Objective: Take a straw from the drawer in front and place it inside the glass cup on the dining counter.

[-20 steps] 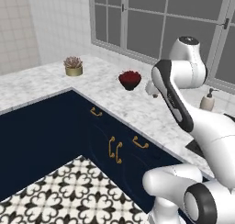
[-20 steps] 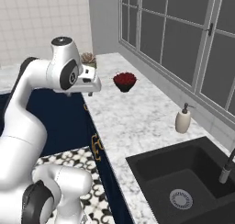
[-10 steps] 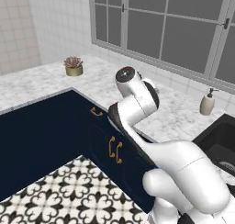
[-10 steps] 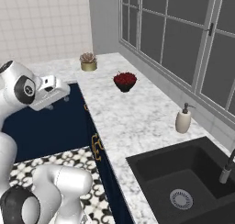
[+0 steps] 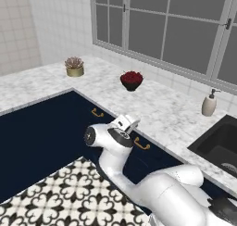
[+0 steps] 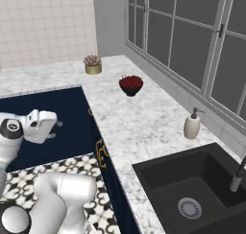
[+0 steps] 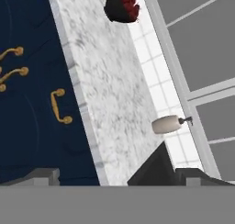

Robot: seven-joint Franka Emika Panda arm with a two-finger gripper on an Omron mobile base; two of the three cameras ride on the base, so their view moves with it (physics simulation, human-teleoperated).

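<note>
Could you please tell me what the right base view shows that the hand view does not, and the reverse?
Right base view alone: the small potted succulent in the counter's far corner, the black sink with its round drain, and the patterned black-and-white floor tiles.

Hand view alone: the brass bar handle on the closed navy-blue drawer, seen close.

Both: the dark bowl of red fruit, the cream soap dispenser, the veined marble worktop and the grey-paned window.

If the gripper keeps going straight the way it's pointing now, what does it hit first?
Probably the marble worktop. Depth is hard to judge.
</note>
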